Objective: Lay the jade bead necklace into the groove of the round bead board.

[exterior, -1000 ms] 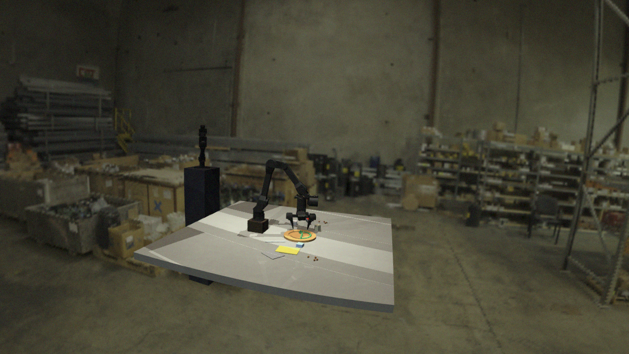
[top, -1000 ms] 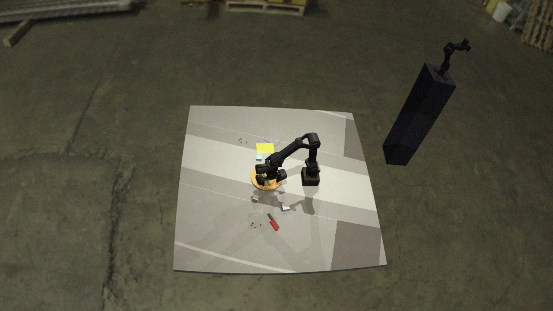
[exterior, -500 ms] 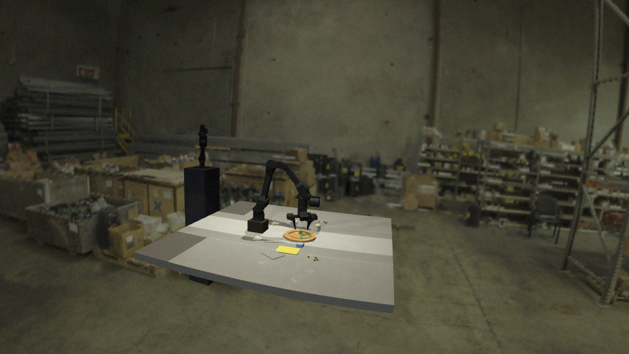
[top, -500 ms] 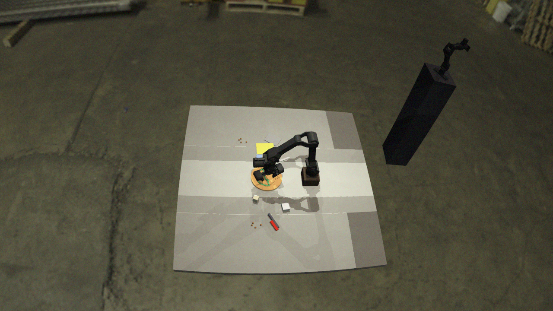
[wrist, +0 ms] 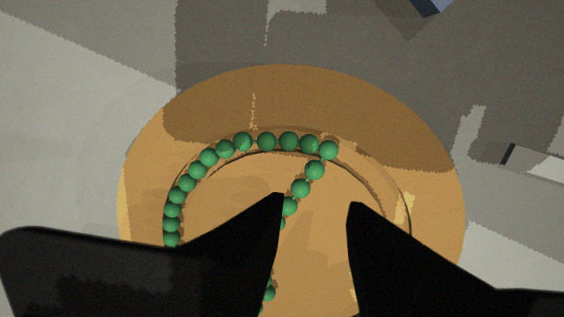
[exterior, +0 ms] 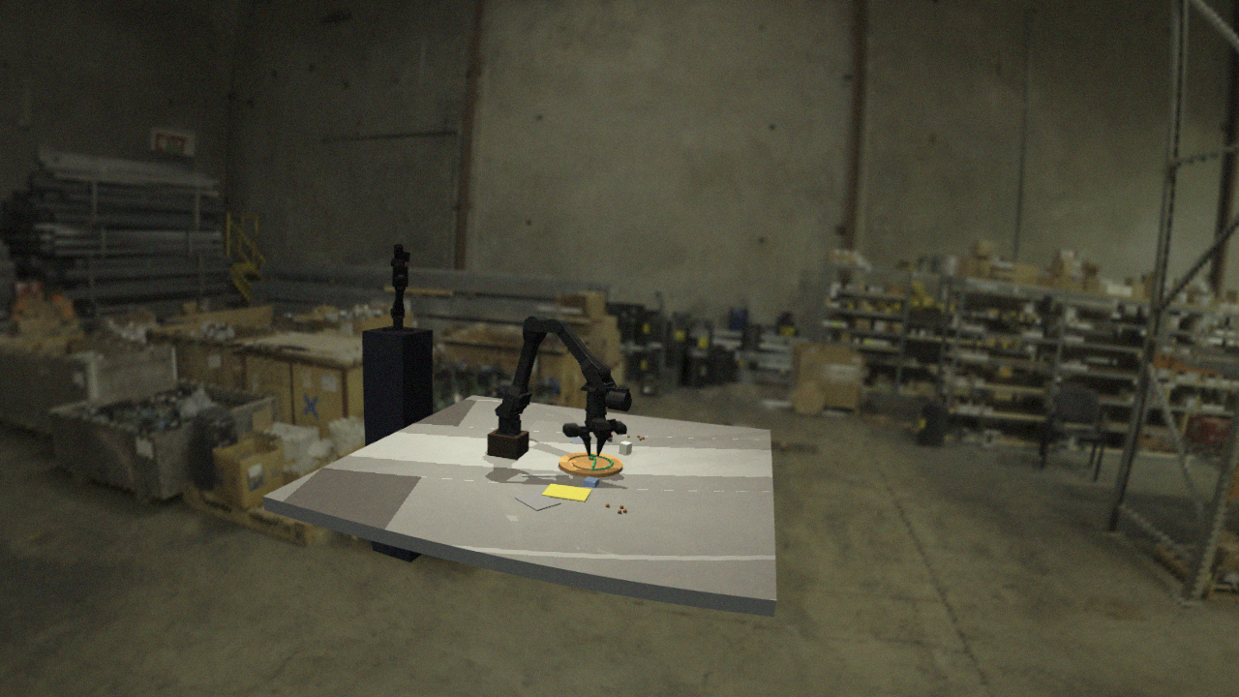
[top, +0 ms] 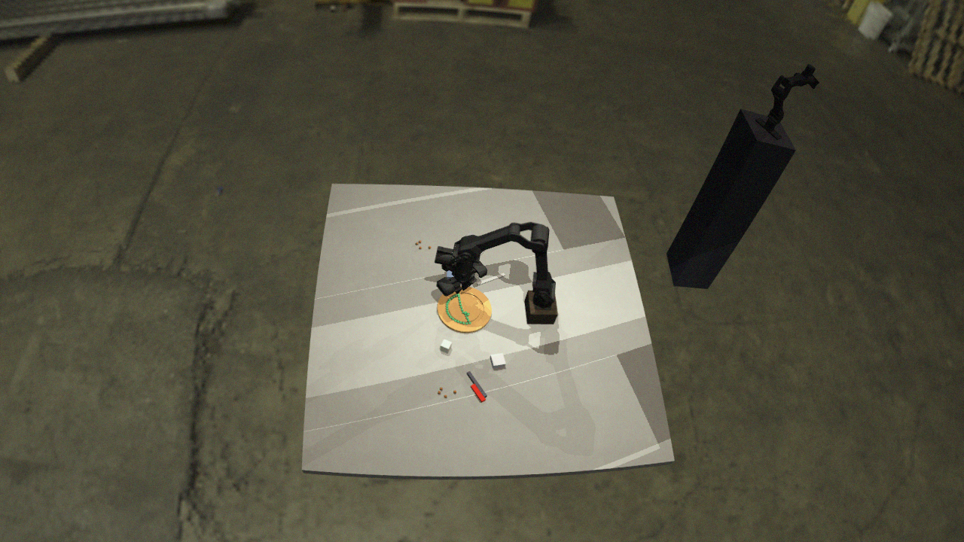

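Note:
The round wooden bead board (top: 479, 308) (exterior: 574, 463) (wrist: 308, 101) lies on the table just in front of the arm's base. The jade bead necklace (top: 457, 312) (exterior: 599, 472) (wrist: 266, 142) lies on it. One stretch follows the groove along the far and left side. The other stretch cuts inward across the board's middle and passes under my left finger. My gripper (top: 456, 288) (exterior: 594, 450) (wrist: 315, 208) hangs close above the board's middle. Its fingers stand part-way apart, and bare wood and a few beads show between them.
Two white cubes (top: 445, 345) (top: 497, 360), a red-and-grey tool (top: 477, 387) and small brown beads (top: 441, 391) (top: 422, 245) lie around the board. A yellow pad (exterior: 566, 492) lies beside it. The arm's base (top: 541, 306) stands to the right. A dark pillar (top: 731, 202) stands off the table.

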`<state>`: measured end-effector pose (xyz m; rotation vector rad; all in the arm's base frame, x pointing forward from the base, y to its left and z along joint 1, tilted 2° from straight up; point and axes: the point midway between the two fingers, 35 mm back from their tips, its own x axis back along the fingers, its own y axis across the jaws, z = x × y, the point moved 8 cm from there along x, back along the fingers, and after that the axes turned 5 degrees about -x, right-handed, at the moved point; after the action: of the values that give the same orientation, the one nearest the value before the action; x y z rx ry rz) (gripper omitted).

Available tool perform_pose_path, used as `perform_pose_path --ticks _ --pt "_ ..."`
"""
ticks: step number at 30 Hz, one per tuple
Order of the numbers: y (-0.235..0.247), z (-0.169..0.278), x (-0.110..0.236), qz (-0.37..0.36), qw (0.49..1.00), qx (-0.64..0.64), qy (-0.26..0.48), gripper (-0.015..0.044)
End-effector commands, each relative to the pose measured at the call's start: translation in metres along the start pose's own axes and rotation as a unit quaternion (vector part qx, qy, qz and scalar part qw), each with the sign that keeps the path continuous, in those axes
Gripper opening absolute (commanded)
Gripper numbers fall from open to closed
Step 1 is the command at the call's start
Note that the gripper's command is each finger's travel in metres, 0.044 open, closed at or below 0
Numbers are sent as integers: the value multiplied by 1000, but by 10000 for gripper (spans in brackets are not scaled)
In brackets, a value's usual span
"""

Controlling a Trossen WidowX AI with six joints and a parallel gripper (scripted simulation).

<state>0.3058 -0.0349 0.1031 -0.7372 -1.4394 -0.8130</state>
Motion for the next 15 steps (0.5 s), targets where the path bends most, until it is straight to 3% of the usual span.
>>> perform_pose_path --ticks 1,15 --pt "0 -2 -13 1 1000 5 1 120" --pt "2 -2 -20 -2 1000 4 -2 120"
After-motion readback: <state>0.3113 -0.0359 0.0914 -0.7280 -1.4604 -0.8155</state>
